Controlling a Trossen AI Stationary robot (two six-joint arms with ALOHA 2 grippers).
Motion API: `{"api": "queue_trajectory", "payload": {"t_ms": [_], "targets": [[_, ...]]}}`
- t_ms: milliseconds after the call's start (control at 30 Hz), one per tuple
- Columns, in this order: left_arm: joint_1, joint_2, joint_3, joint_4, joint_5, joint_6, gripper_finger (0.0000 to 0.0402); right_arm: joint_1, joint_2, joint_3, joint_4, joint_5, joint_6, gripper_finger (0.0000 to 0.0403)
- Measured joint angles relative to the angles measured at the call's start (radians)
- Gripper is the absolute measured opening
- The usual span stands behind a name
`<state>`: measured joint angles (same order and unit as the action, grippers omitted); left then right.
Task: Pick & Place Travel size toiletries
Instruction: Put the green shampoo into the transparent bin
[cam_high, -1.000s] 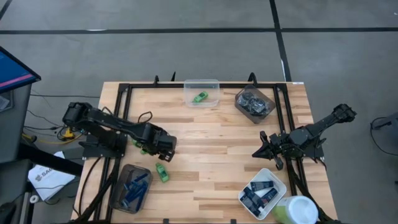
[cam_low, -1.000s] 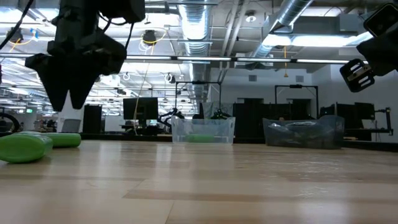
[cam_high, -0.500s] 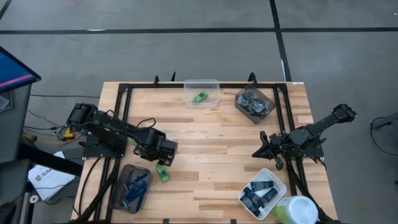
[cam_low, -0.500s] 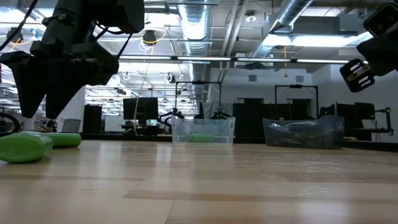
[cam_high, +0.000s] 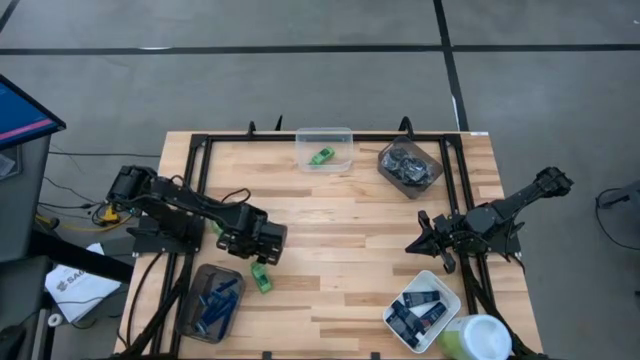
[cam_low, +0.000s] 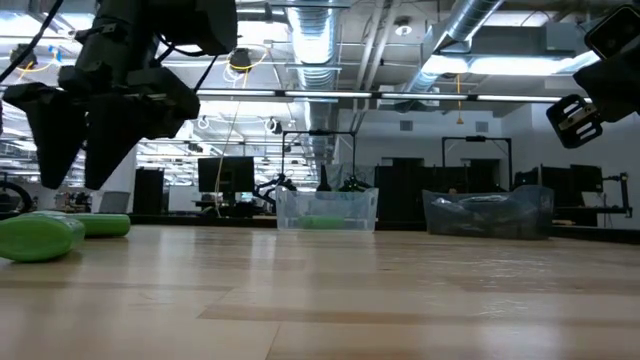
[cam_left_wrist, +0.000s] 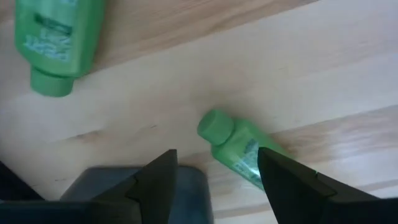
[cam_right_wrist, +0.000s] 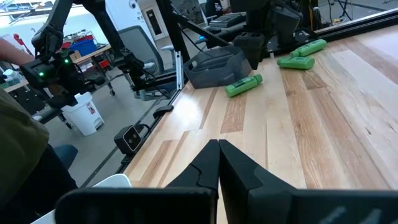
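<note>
The left pincer (cam_high: 262, 247), its fingers spread and empty, is held above the tabletop (cam_high: 340, 215), and a green mini bottle (cam_left_wrist: 239, 149) is seen lying on its side between the fingertips in the left wrist view, cap end toward the gap. A second green bottle (cam_left_wrist: 57, 38) is noted lying apart from it, and the grey-brown tub of blue razors (cam_high: 210, 303) sits close beside the target bottle. The right pincer (cam_high: 424, 240), pressed together, is parked near the white tub of navy tubes (cam_high: 421, 310).
</note>
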<state>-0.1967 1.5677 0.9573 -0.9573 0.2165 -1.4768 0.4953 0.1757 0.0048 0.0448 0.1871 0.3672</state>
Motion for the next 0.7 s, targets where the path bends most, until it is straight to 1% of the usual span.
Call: {"api": "queue_trajectory", "payload": {"t_ms": [67, 100, 133, 333, 433, 600, 700], "targets": [[0.002, 0.0, 0.0, 0.018, 0.001, 0.025, 0.0218, 0.0, 0.0, 0.0, 0.0, 0.0, 0.0, 0.0], [0.0, 0.0, 0.0, 0.029, 0.001, 0.058, 0.0218, 0.0, 0.0, 0.0, 0.0, 0.0, 0.0, 0.0], [-0.006, 0.0, 0.0, 0.043, 0.001, 0.124, 0.0218, 0.0, 0.0, 0.0, 0.0, 0.0, 0.0, 0.0], [-0.049, 0.0, 0.0, 0.109, 0.004, 0.724, 0.0218, 0.0, 0.0, 0.0, 0.0, 0.0, 0.0, 0.0], [-0.073, 0.0, 0.0, 0.121, 0.004, 0.988, 0.0218, 0.0, 0.0, 0.0, 0.0, 0.0, 0.0, 0.0], [-0.086, 0.0, 0.0, 0.124, -0.016, 1.319, 0.0218, 0.0, 0.0, 0.0, 0.0, 0.0, 0.0, 0.0], [-0.076, 0.0, 0.0, 0.125, -0.013, 1.445, 0.0218, 0.0, 0.0, 0.0, 0.0, 0.0, 0.0, 0.0]]}}
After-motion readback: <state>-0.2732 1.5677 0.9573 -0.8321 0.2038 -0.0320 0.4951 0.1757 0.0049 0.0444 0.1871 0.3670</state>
